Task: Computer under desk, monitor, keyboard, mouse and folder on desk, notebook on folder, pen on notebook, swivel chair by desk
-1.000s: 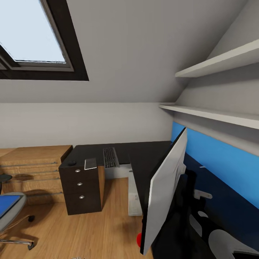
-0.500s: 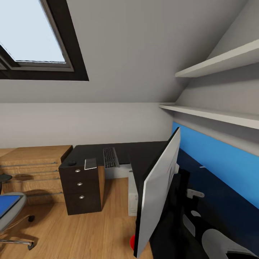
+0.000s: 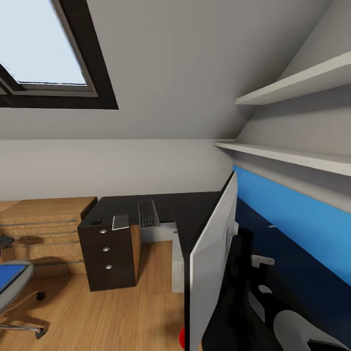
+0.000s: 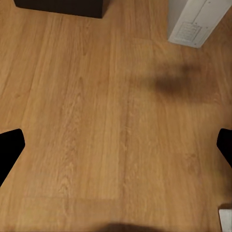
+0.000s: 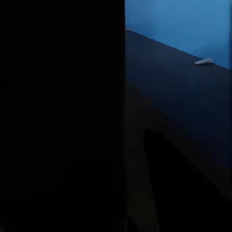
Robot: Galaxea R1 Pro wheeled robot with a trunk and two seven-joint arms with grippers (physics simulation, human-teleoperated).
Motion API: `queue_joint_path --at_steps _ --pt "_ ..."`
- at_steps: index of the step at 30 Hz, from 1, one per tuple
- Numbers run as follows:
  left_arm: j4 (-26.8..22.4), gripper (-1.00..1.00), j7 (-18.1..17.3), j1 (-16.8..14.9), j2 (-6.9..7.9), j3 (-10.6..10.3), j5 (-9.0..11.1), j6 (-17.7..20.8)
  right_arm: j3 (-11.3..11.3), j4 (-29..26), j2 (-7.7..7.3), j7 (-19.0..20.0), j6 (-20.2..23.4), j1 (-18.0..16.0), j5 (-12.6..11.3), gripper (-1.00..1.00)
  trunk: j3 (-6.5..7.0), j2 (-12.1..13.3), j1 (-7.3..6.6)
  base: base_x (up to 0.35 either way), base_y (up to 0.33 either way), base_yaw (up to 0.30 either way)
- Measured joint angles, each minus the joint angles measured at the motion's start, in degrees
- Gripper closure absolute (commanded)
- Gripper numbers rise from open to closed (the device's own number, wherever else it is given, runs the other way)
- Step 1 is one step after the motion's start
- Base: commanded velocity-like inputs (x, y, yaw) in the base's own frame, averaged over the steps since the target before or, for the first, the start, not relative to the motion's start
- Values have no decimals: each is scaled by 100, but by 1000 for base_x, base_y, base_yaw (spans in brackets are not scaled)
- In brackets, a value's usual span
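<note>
Monitor (image 3: 212,263) close in the head view, seen edge-on with its pale back showing, standing over the near arm of the black desk (image 3: 192,214), red dot at its lower corner; keyboard (image 3: 147,213) flat on the far arm of the desktop, near its front edge; a small light grey slab (image 3: 121,222) just beside it, at the corner above the drawers (image 3: 107,256) with round silver knobs; computer (image 3: 178,265) upright on the wooden floor (image 4: 96,121) under the desk; swivel chair (image 3: 14,287) well apart from the desk, blue folder (image 3: 9,275) flat on its seat. Left gripper (image 4: 116,147) spread wide above bare floor, dark fingertips (image 4: 9,150) at opposite sides, holding nothing; computer's lower corner also in that view. Right gripper lost in darkness in its wrist view; cannot tell its jaws.
</note>
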Motion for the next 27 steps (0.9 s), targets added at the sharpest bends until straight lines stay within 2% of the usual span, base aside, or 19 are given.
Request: queue_joint_path --at_steps 2,3,4,5,8,11,14,19,27 --pt "0 -100 -1 0 1 0 0 -1 -218 0 12 58 -5 0 167 100 0 0 0 -3 -6 0" --pt "-3 -100 -1 2 1 5 -3 -1 528 59 -11 -85 -91 1 -735 100 -1 0 0 -37 -3 0" --pt "-1 -100 -2 1 1 3 -3 -1 413 30 -6 -106 -33 2 -877 100 -1 0 1 -82 -2 0" --pt "-2 -100 -3 1 1 3 -2 -1 300 17 -6 -113 -18 0 -910 100 0 1 1 -139 -1 0" --pt "1 -100 0 0 1 2 0 0 535 17 -5 -111 -5 3 -860 100 -1 1 3 -224 -1 0" --pt "0 -100 2 1 1 3 -1 -1 424 16 -6 -116 -15 2 -904 100 0 1 3 -272 0 0" --pt "-1 -100 2 1 1 2 -1 -1 485 18 -5 -118 -9 1 -873 100 0 1 3 -264 0 0" --pt "-1 -100 -2 1 1 2 -2 -2 460 18 -4 -113 -2 1 -858 100 -1 1 2 -145 -20 0" --pt "1 -100 -4 0 1 1 -3 -1 455 18 0 -98 4 0 -831 100 0 0 1 -81 -235 0"
